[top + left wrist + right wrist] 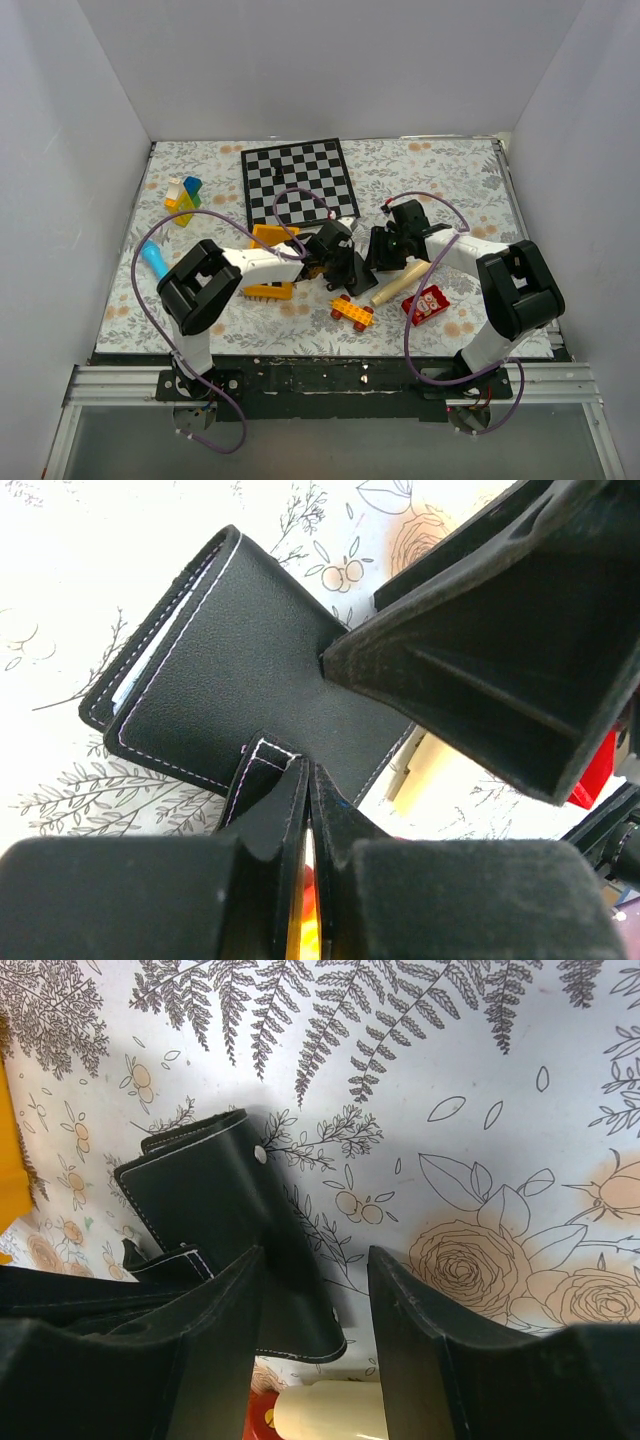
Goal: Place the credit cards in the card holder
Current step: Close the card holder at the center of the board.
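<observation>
The left pincer (pixel 305 780) is pinching the card holder's (pixel 240 670) tab (pixel 272 752) (likely steadying it on the counter (pixel 60 560)) while the right pincer (pixel 315 1260) is partly open.

White-stitched black card holder (pixel 230 670); floral tablecloth (pixel 450 170); black-white checkerboard (pixel 297 168).

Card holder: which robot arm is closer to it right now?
Left. The left end effector is shut on the card holder at its snap tab. The right end effector stands open beside it, one finger at its edge.
</observation>
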Robot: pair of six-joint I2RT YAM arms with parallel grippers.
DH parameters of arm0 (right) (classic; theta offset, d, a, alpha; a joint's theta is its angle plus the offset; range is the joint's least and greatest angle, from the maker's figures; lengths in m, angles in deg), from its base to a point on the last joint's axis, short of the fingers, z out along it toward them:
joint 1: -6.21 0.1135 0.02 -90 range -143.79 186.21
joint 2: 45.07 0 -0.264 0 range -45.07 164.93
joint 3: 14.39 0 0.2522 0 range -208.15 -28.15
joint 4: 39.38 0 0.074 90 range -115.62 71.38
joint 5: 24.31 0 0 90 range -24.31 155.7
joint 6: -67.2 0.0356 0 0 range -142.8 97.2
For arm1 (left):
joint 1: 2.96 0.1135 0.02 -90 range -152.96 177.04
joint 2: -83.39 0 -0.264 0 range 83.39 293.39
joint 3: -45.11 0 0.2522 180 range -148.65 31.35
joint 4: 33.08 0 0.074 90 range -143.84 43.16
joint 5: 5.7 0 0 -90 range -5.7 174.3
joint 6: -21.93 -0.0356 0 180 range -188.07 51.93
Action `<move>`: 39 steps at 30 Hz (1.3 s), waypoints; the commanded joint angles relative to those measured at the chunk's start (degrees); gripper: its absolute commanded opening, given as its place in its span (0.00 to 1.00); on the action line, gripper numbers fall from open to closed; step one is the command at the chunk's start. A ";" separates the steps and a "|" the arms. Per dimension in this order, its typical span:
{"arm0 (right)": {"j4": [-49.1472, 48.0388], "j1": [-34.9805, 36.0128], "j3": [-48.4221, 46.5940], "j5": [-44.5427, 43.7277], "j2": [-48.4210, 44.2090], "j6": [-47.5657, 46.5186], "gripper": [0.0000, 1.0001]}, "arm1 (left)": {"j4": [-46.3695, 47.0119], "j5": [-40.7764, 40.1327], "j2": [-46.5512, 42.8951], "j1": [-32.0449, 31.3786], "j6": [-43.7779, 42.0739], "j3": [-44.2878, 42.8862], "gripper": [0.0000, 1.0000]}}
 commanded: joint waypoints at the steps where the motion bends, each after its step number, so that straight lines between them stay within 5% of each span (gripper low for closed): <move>1: 0.02 -0.36 1.44 0.89 0.97 -0.60 0.53 | -3.23 -3.63 -3.73 -0.06 -0.65 1.61 0.01; 12: -0.42 -0.54 1.79 1.42 1.06 -0.52 0.53 | -4.82 -8.90 -10.50 -0.06 -1.88 0.39 0.04; 39: -2.26 -0.71 2.23 6.86 1.67 -1.31 0.55 | -9.30 -10.93 0.22 0.03 1.02 0.91 0.02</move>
